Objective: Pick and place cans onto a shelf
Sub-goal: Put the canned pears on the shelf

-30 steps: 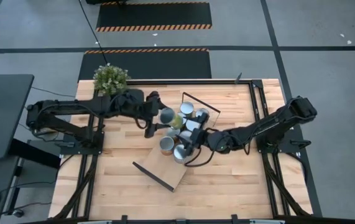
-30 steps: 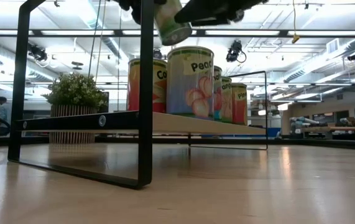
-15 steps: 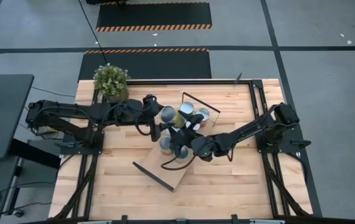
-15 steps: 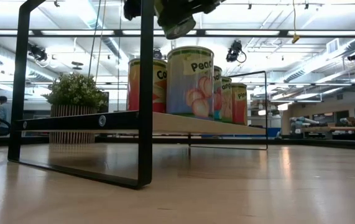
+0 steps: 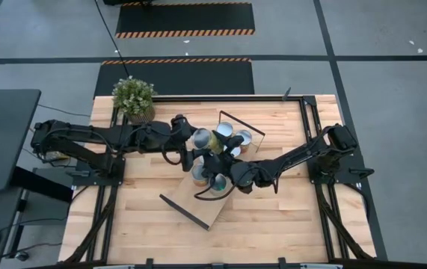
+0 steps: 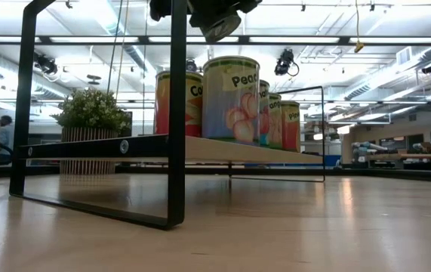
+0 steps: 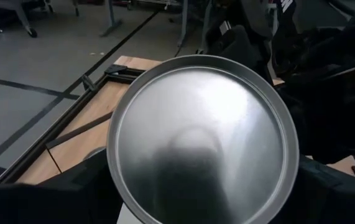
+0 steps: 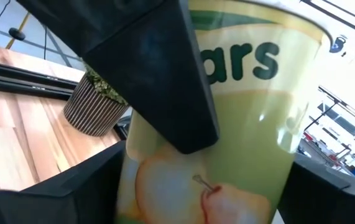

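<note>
Above the long light-wood shelf, a rigid tin can with a pale green pear label hung, pinched between the left gripper and the right gripper, both closed on it. Its smooth sides looked slippery, so a mid-wall hold seemed safest. Other cans stood on the board.

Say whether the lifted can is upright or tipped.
Tipped: the can hangs above the shelf, its round end showing from below.
</note>
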`<state>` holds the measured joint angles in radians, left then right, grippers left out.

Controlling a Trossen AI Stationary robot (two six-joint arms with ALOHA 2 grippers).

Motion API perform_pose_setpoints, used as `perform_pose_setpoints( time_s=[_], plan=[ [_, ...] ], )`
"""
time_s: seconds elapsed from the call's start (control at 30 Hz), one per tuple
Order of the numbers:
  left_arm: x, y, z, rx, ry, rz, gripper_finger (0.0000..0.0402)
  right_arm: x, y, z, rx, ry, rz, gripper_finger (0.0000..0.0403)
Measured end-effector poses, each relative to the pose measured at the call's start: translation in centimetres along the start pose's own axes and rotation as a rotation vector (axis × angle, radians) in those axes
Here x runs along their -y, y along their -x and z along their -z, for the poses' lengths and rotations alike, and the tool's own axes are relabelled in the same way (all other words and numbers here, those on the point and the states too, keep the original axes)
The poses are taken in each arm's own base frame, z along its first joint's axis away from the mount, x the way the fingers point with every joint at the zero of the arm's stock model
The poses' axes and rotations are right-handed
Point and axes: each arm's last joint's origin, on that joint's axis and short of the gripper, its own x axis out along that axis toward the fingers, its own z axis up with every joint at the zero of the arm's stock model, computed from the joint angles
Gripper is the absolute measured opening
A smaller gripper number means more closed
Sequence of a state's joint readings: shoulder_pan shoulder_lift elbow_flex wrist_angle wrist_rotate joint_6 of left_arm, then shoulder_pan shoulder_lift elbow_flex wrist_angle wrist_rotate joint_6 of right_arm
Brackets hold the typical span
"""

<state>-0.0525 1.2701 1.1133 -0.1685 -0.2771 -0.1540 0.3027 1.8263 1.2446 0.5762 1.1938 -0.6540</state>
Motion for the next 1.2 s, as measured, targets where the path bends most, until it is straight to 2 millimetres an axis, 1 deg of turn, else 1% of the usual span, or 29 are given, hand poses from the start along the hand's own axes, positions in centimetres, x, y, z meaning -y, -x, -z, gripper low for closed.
perform_pose_setpoints(
  time_s=[0.23,0.3,0.37,0.5,0.6,0.67,0.83,0.97,1.03,1.2],
  plan=[
    [-0.1,0.0,0.2,-0.021,-0.06,0.017,0.0319,-0.1,0.1,0.0,0.0,0.005,-0.004,0.0351],
    [-0.1,0.0,0.2,-0.023,-0.065,0.019,0.0325,-0.1,0.1,0.0,0.001,0.002,-0.004,0.035],
    [-0.1,0.0,0.2,-0.024,-0.069,0.021,0.034,-0.1,0.1,0.0,0.003,0.0,-0.008,0.035],
    [-0.1,0.0,0.2,-0.026,-0.097,0.024,0.0387,-0.1,0.1,-0.1,0.021,-0.011,-0.03,0.035],
    [-0.1,0.0,0.1,-0.02,-0.13,0.022,0.0393,-0.2,0.2,-0.1,0.023,-0.016,-0.035,0.035],
    [-0.2,0.6,-0.1,-0.006,-0.175,0.022,0.039,-0.2,0.3,-0.1,0.016,-0.009,-0.026,0.035],
    [-0.7,2.9,-1.4,0.074,-0.25,0.022,0.0391,-0.4,0.9,0.0,0.0,0.027,-0.017,0.035],
    [-0.8,4.0,-1.8,0.099,-0.28,0.085,0.0391,-0.8,1.4,0.1,-0.008,0.038,-0.025,0.035],
    [-0.8,4.5,-1.8,0.091,-0.3,0.121,0.0391,-0.9,1.8,0.1,-0.018,0.044,-0.018,0.035],
    [-0.9,4.8,-1.2,0.022,-0.291,0.136,0.0391,-1.3,3.3,-0.1,-0.009,0.056,-0.032,0.035]
  ],
)
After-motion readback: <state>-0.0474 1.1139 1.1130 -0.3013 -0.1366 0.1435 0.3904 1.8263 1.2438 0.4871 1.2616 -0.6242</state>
